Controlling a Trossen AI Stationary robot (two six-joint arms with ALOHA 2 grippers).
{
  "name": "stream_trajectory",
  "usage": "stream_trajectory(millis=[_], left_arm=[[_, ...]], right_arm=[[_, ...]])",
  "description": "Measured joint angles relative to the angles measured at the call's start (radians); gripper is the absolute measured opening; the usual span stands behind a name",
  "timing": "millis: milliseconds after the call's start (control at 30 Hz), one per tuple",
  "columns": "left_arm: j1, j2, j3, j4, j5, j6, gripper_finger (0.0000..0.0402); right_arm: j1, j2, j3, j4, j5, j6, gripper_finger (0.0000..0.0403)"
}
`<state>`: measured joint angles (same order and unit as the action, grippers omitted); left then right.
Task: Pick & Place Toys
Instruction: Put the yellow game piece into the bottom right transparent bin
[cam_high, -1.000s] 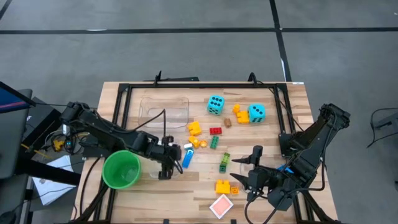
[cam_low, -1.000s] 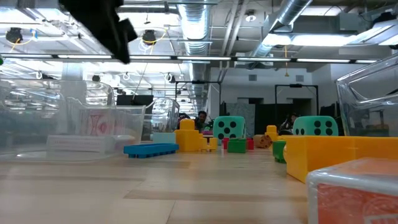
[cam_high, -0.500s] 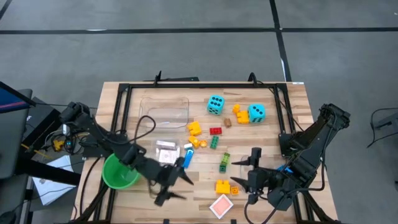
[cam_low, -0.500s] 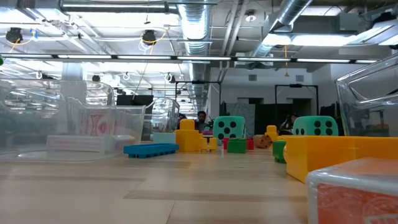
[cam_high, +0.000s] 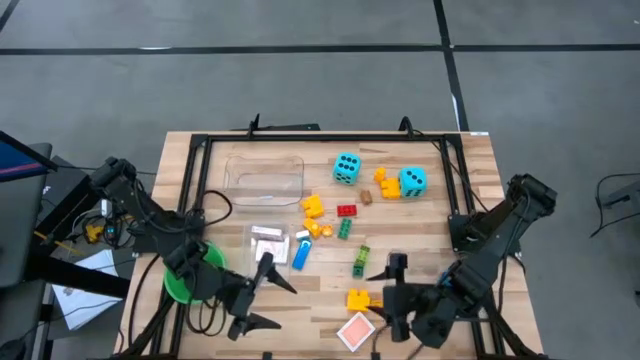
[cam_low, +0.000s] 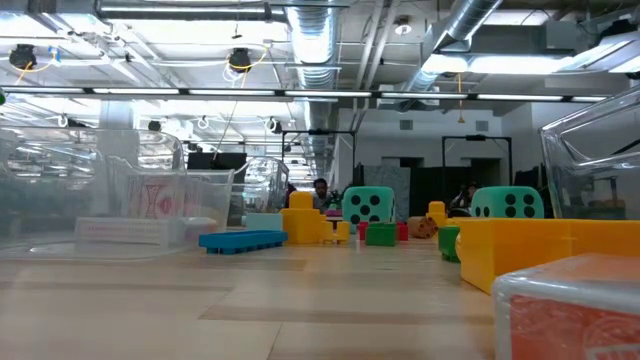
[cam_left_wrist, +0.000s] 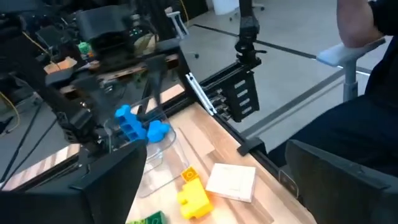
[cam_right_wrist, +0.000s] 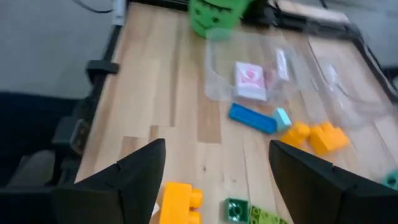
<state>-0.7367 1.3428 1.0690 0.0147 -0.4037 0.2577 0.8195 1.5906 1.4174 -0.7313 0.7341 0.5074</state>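
L gripper (cam_high: 258, 296) was open and empty, w/ the green cup (cam_high: 186, 280) just behind it. R gripper (cam_high: 394, 290) was open too, a yellow brick (cam_high: 358, 299) just beside it and a card (cam_high: 356, 331) near.

The left tool (cam_high: 255, 295) hung high at the worktop's near left, its fingers spread wide and empty. The right tool (cam_high: 390, 292) reached in from the near right, fingers parted, gripping nothing.

Green cup (cam_high: 190, 281) beside clear bins (cam_high: 265, 180) on table (cam_high: 320, 300).
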Motion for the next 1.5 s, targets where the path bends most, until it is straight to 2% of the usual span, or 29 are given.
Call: stream_trajectory(millis=[100,233,500,767,1133,1500], left_arm=[[-0.014,0.014,-0.015,0.004,0.039,0.0,0.0379],[-0.036,0.029,-0.05,0.031,0.104,0.075,0.0387],[-0.05,0.017,-0.052,0.057,0.062,0.13,0.0391],[-0.042,0.017,-0.052,0.055,0.048,0.131,0.0384],[-0.041,0.017,-0.052,0.055,0.047,0.131,0.038],[-0.041,0.017,-0.052,0.056,0.048,0.13,0.0377]], right_arm=[[-0.02,0.012,0.001,-0.048,-0.008,0.096,0.0279],[-0.052,0.074,-0.001,-0.088,-0.1,0.146,0.0279],[-0.157,0.2,0.0,-0.087,-0.36,0.116,0.0279],[-0.246,0.287,0.0,-0.084,-0.525,0.095,0.0279],[-0.308,0.402,0.001,-0.062,-0.68,0.084,0.0279],[-0.336,0.416,0.003,-0.012,-0.715,0.059,0.0279]])
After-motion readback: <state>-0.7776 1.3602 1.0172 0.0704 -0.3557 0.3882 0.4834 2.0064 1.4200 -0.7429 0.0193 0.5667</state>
